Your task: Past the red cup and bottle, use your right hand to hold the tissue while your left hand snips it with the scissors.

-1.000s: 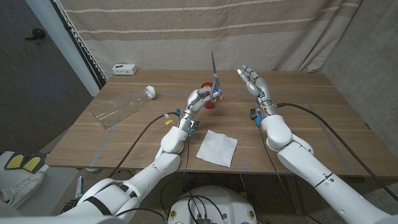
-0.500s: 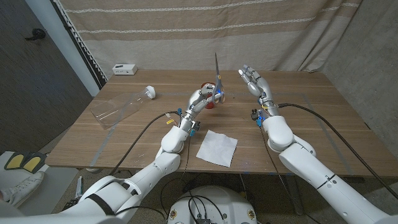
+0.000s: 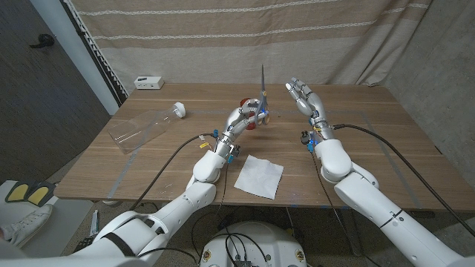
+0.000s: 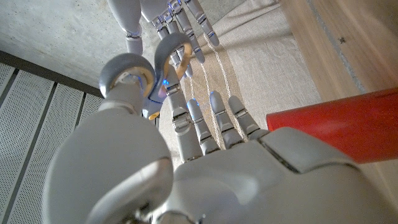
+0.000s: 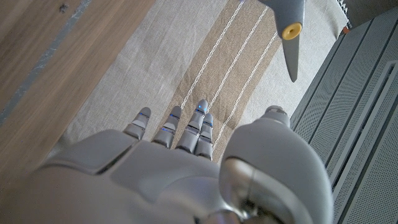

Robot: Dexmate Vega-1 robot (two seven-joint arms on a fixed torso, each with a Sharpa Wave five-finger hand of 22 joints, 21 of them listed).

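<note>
Bottle (image 3: 143,127): lying on its side at the left of the desk (image 3: 371,133), white cap toward the far edge. Untouched.

My left hand (image 3: 243,117): raised over the middle of the desk, gripping the scissors (image 3: 262,95) by the handles, blades pointing straight up and looking closed. The left wrist view shows a yellow handle loop (image 4: 171,53) hooked around my fingers. Over the last second the blade tips have drifted right and a little lower in the picture, and the hand has shifted right with them. Small move, more an adjustment of pose than an approach.

Red cup (image 3: 249,111): just behind my left hand in the head view, mostly hidden by it; the left wrist view shows it as a red cylinder (image 4: 336,127) close by the hand.

Tissue (image 3: 259,176): flat white square on the near part of the desk, between my two forearms, well apart from both hands. No change.

My right hand (image 3: 303,95): raised, fingers spread and pointing up, holding nothing. It has edged slightly right and kept its height.

Judgement: scissors are secured, but the tissue is not yet held, so no cut is possible. Next, the right hand must come down and back to the tissue.
</note>
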